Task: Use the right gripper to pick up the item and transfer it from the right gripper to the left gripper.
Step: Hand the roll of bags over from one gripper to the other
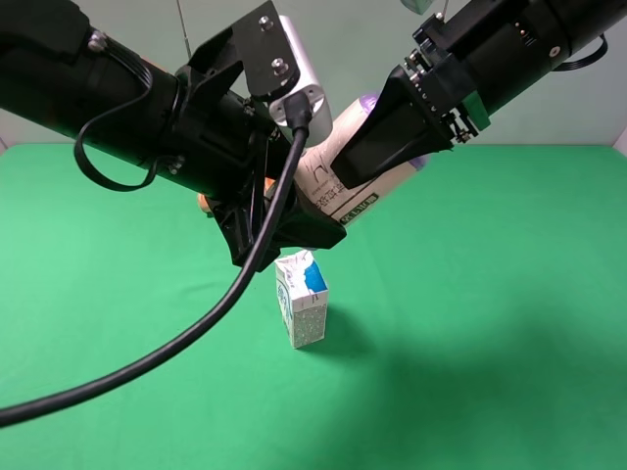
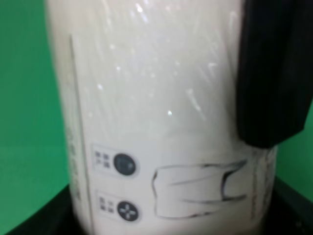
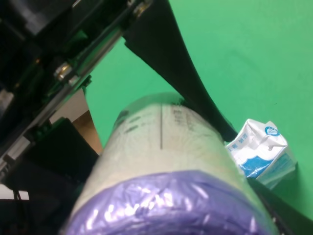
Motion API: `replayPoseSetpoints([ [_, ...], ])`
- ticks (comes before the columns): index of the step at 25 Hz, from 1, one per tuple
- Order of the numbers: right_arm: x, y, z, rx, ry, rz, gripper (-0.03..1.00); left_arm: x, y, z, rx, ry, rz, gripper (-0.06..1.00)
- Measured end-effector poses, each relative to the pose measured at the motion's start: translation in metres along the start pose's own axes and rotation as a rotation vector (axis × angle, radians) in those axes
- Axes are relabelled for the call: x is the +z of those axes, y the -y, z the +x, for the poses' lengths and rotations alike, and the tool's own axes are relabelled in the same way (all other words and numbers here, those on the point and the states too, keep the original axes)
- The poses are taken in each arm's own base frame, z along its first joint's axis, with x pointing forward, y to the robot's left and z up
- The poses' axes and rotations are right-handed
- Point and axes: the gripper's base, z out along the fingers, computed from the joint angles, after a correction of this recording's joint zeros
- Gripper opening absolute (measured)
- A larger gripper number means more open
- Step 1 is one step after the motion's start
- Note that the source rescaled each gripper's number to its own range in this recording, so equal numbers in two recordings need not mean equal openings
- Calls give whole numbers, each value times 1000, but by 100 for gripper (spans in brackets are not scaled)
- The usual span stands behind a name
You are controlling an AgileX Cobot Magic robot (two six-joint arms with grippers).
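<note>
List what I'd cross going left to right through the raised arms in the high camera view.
Left arm → left gripper → cream canister → right gripper → right arm. The carton below overlaps these, so it is left out.

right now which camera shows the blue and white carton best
The exterior high view: the carton stands whole and unobstructed on the green cloth. The right wrist view catches it small, beside the canister. The left wrist view misses it.

High view looking down, wrist views close-up (all share canister (image 2: 156, 98))
</note>
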Motion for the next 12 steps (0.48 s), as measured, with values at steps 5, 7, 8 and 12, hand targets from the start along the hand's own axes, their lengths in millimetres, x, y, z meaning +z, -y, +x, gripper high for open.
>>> replayPoseSetpoints([
  [5, 0, 1, -1, 92, 6, 6, 85, 0, 0, 0, 5, -1, 1, 1],
  [7, 0, 1, 0, 96, 3, 12, 95, 0, 0, 0, 5, -1, 1, 1],
  [8, 0, 1, 0, 95, 0, 15, 97, 0, 0, 0, 5, -1, 1, 1],
  [12, 0, 2, 0, 94, -4, 17, 100, 0, 0, 0, 5, -1, 1, 1],
])
